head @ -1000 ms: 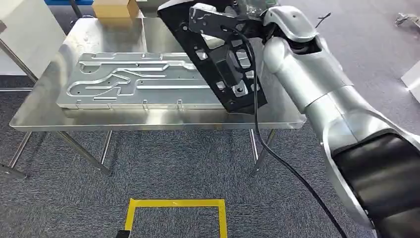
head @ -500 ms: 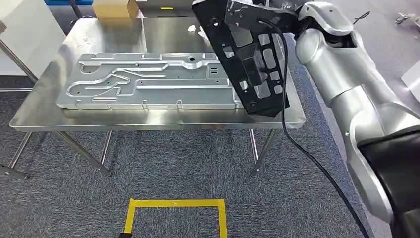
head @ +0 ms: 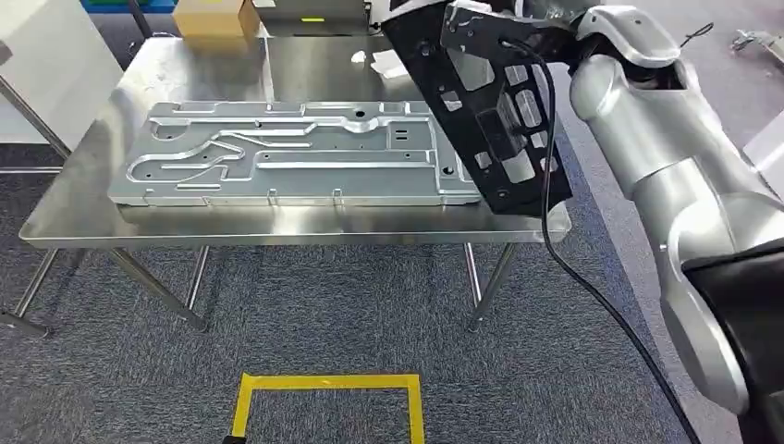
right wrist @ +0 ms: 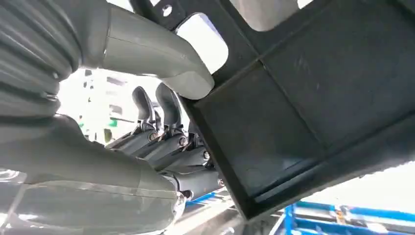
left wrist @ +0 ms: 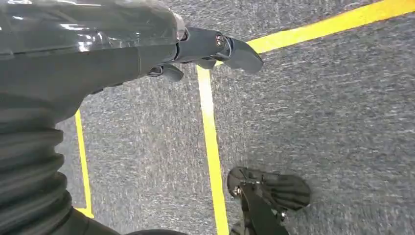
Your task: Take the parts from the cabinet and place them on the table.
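A black perforated bracket (head: 490,106) is shown held tilted above the right end of the steel table (head: 277,231), its lower corner hanging just past the right end of the long aluminium plate (head: 287,153) that lies flat on the tabletop. The right hand (right wrist: 161,122) is seen clamped on the bracket's edge, the thick thumb (right wrist: 161,54) pressed on one face and the dark fingers (right wrist: 166,142) curled behind the other. The left hand (left wrist: 195,49) is seen hanging over the carpet beside a yellow tape line (left wrist: 210,142), holding nothing; its fingers are open, not curled.

Judged risks: the bracket is pinched at one edge only, so it may swing or slip during lowering. Its low corner may strike the aluminium plate or land beyond the table's right edge and tip off. The black cable (head: 555,250) trailing beside the bracket may snag on a cut-out.
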`<state>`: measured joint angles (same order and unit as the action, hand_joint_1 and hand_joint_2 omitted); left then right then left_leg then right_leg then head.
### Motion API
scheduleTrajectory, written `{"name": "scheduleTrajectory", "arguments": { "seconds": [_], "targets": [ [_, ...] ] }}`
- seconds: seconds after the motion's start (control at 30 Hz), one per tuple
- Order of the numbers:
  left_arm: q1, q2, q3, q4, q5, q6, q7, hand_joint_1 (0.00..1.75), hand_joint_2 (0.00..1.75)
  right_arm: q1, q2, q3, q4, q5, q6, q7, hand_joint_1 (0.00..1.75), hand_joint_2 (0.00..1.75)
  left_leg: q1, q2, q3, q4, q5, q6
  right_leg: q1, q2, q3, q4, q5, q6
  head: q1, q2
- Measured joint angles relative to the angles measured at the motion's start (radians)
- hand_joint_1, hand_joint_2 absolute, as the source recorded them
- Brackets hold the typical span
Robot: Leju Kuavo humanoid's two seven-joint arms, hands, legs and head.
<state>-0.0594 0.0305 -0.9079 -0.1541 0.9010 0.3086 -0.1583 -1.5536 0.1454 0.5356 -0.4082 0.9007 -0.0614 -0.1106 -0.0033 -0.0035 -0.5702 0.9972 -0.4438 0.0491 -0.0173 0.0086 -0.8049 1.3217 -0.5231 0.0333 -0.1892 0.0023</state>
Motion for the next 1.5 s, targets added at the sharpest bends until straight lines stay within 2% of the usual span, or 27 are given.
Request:
{"name": "scheduleTrajectory", "arguments": {
  "seconds": [0.03,0.07,0.13,0.2,0.3,0.37,0.47,0.5,0.53,0.57,0.63,0.67,0.77,0.87,0.93,1.0,1.03,1.07,1.1,1.17,1.2,1.23,1.27,1.3,1.37,1.4,1.5],
  "targets": [
    [0.001,0.0,-0.001,0.0,0.0,0.001,0.003,0.0,1.75,0.0,-0.001,0.0,0.003,0.002,0.003,0.0,1.75,1.75,0.0,-0.001,0.004,0.001,-0.003,-0.002,0.0,-0.001,-0.004,-0.003,0.016,-0.002,0.0,0.0],
    [0.002,0.0,-0.001,0.0,0.0,0.003,0.005,0.0,1.75,-0.001,-0.001,0.0,0.003,0.008,0.005,0.001,1.75,1.75,0.001,-0.002,0.009,0.003,-0.009,-0.005,-0.001,-0.003,0.018,-0.051,0.053,-0.004,0.0,0.0],
    [0.002,0.0,-0.001,0.0,0.002,0.005,0.006,0.0,1.75,-0.012,0.0,0.0,0.003,0.013,0.01,0.002,1.75,1.75,0.002,-0.003,0.022,0.01,-0.024,-0.013,-0.001,-0.004,0.1,-0.217,0.144,-0.009,0.0,0.0],
    [0.0,0.001,-0.001,0.0,0.002,0.006,0.005,0.0,1.75,-0.03,0.003,0.0,0.003,0.014,0.019,0.002,1.75,1.75,-0.004,-0.002,0.018,0.024,-0.042,-0.029,0.004,-0.006,0.136,-0.293,0.131,-0.018,0.0,0.0],
    [0.0,0.002,-0.001,0.001,0.003,0.006,0.003,0.0,1.75,-0.043,0.004,-0.001,0.001,0.015,0.021,0.005,1.75,1.75,-0.002,-0.002,0.029,0.014,-0.05,-0.045,0.011,-0.003,0.138,-0.287,0.117,-0.037,-0.001,0.0],
    [0.002,0.005,-0.001,0.0,0.003,0.005,0.003,0.0,1.75,-0.054,0.006,-0.004,-0.006,0.015,0.023,0.011,1.75,1.75,0.001,-0.001,0.024,0.037,-0.068,-0.057,0.003,-0.005,0.157,-0.297,0.11,-0.049,0.0,0.0],
    [0.001,0.005,-0.001,0.0,0.004,0.004,0.003,0.0,1.75,-0.062,0.013,-0.006,-0.006,0.014,0.029,0.012,1.75,1.75,0.006,-0.001,-0.103,0.264,-0.144,-0.067,0.006,-0.004,0.181,-0.301,0.09,-0.06,-0.001,0.0],
    [0.002,0.004,-0.001,0.0,0.005,0.004,0.003,0.0,1.75,-0.056,0.015,-0.006,-0.006,0.016,0.033,0.012,1.75,1.75,0.007,-0.001,-0.143,0.32,-0.144,-0.068,0.006,-0.003,0.192,-0.3,0.081,-0.059,-0.001,0.0],
    [0.003,0.004,-0.002,0.0,0.008,0.004,0.002,0.0,1.75,-0.051,0.016,-0.006,-0.005,0.018,0.035,0.013,1.75,1.75,0.007,-0.001,-0.166,0.333,-0.126,-0.069,0.006,-0.002,0.204,-0.3,0.071,-0.059,-0.002,0.0],
    [0.004,0.004,-0.002,0.0,0.014,0.004,0.0,0.0,1.75,-0.048,0.016,-0.006,-0.004,0.02,0.036,0.015,1.75,1.75,0.007,-0.001,-0.169,0.3,-0.08,-0.069,0.006,-0.001,0.218,-0.299,0.06,-0.057,-0.001,0.0],
    [0.005,0.004,-0.002,0.001,0.018,0.004,-0.007,0.0,1.75,-0.05,0.017,-0.006,-0.004,0.025,0.035,0.015,1.75,1.75,0.008,0.0,-0.121,0.128,0.055,-0.066,0.006,-0.001,0.253,-0.299,0.035,-0.052,-0.001,0.0],
    [0.008,0.004,-0.001,0.001,0.018,0.005,-0.011,0.0,1.75,-0.05,0.016,-0.006,-0.003,0.026,0.035,0.016,1.75,1.75,0.007,-0.001,-0.099,0.065,0.089,-0.06,0.005,-0.002,0.262,-0.303,0.024,-0.049,-0.001,0.0],
    [0.003,0.004,-0.002,0.002,0.018,0.005,-0.014,0.0,1.75,-0.056,0.016,-0.006,-0.001,0.027,0.035,0.016,1.75,1.75,-0.004,-0.001,-0.073,0.022,0.044,-0.042,0.007,0.003,0.26,-0.308,0.02,-0.032,-0.001,0.0],
    [0.004,0.002,-0.002,0.002,0.016,0.003,-0.013,0.0,1.75,-0.056,0.015,-0.008,-0.004,0.029,0.035,0.018,1.75,1.75,0.004,-0.001,-0.043,0.003,0.038,-0.029,0.006,0.001,0.261,-0.283,0.014,-0.016,-0.001,0.0],
    [0.001,0.002,-0.002,0.002,0.02,0.003,-0.012,0.0,1.75,-0.061,0.011,-0.012,-0.003,0.031,0.036,0.018,1.75,1.75,0.004,0.0,-0.029,0.0,0.029,-0.018,0.007,0.0,0.193,-0.167,-0.015,-0.009,-0.001,0.0],
    [-0.004,0.002,-0.002,0.002,0.023,0.003,-0.012,0.0,1.75,-0.051,0.005,-0.013,0.002,0.034,0.037,0.014,1.75,1.75,0.003,-0.002,-0.018,0.0,0.017,-0.014,0.005,-0.001,0.089,-0.032,-0.061,-0.004,-0.001,0.0],
    [-0.002,0.002,-0.002,0.002,0.025,0.003,-0.016,0.0,1.75,-0.043,0.0,-0.013,0.005,0.035,0.039,0.014,1.75,1.75,0.003,-0.005,-0.009,0.0,0.009,-0.013,0.005,-0.001,0.057,-0.011,-0.063,-0.004,-0.001,0.0],
    [0.0,0.001,-0.002,0.002,0.032,0.003,-0.018,0.0,1.75,-0.034,-0.004,-0.013,0.01,0.035,0.039,0.011,1.75,1.75,0.003,-0.007,0.003,0.001,0.001,-0.013,0.005,-0.001,0.048,-0.029,-0.042,-0.005,-0.001,0.0],
    [0.003,-0.001,-0.002,0.002,0.035,0.003,-0.02,0.0,1.75,-0.031,-0.007,-0.013,0.013,0.035,0.039,0.009,1.75,1.75,0.003,-0.009,0.015,0.001,-0.009,-0.014,0.005,-0.002,0.056,-0.084,0.006,-0.008,-0.001,0.0],
    [0.003,-0.004,-0.002,0.002,0.034,0.003,-0.024,0.0,1.75,-0.033,-0.017,-0.014,0.017,0.037,0.039,0.002,1.75,1.75,0.001,-0.011,0.036,0.001,-0.027,-0.017,0.014,-0.003,0.102,-0.26,0.153,-0.026,-0.001,0.0],
    [0.001,-0.008,-0.002,0.002,0.033,0.0,-0.027,0.0,1.75,-0.031,-0.023,-0.014,0.02,0.037,0.04,-0.002,1.75,1.75,0.0,-0.011,0.04,0.004,-0.034,-0.021,0.019,-0.005,0.107,-0.305,0.175,-0.033,-0.001,0.0],
    [-0.001,-0.008,-0.003,0.002,0.033,-0.001,-0.028,0.0,1.75,-0.03,-0.028,-0.015,0.022,0.034,0.044,-0.005,1.75,1.75,0.001,-0.015,0.037,0.004,-0.037,-0.027,0.025,-0.006,0.106,-0.315,0.153,-0.037,0.0,0.0],
    [-0.002,-0.008,-0.003,0.002,0.033,-0.003,-0.029,0.0,1.75,-0.031,-0.031,-0.018,0.022,0.025,0.051,-0.006,1.75,1.75,0.002,-0.016,0.034,0.004,-0.042,-0.034,0.026,-0.006,0.11,-0.307,0.173,-0.043,-0.001,0.0],
    [-0.002,-0.008,-0.003,0.002,0.033,-0.004,-0.029,0.0,1.75,-0.035,-0.034,-0.023,0.021,0.015,0.065,-0.007,1.75,1.75,0.002,-0.015,0.04,0.011,-0.043,-0.039,0.027,-0.005,0.112,-0.31,0.165,-0.05,-0.001,0.0],
    [-0.003,-0.006,-0.008,0.003,0.033,-0.003,-0.028,0.0,1.75,-0.036,-0.041,-0.034,0.022,-0.005,0.088,-0.007,1.75,1.75,0.003,-0.012,0.05,0.015,-0.058,-0.048,0.016,-0.007,0.141,-0.326,0.161,-0.058,0.0,0.0],
    [-0.005,-0.007,-0.011,0.002,0.032,-0.003,-0.027,0.0,1.75,-0.031,-0.044,-0.038,0.026,-0.013,0.092,-0.01,1.75,1.75,0.003,-0.009,0.038,0.053,-0.069,-0.058,0.014,-0.009,0.152,-0.332,0.158,-0.062,-0.001,0.0],
    [-0.012,-0.008,-0.024,0.003,0.029,-0.002,-0.026,0.0,1.75,0.005,-0.044,-0.042,0.031,-0.017,0.059,-0.027,1.75,1.75,0.016,-0.005,-0.075,0.254,-0.149,-0.072,0.011,-0.008,0.161,-0.334,0.153,-0.066,-0.001,0.0]
  ]
}}
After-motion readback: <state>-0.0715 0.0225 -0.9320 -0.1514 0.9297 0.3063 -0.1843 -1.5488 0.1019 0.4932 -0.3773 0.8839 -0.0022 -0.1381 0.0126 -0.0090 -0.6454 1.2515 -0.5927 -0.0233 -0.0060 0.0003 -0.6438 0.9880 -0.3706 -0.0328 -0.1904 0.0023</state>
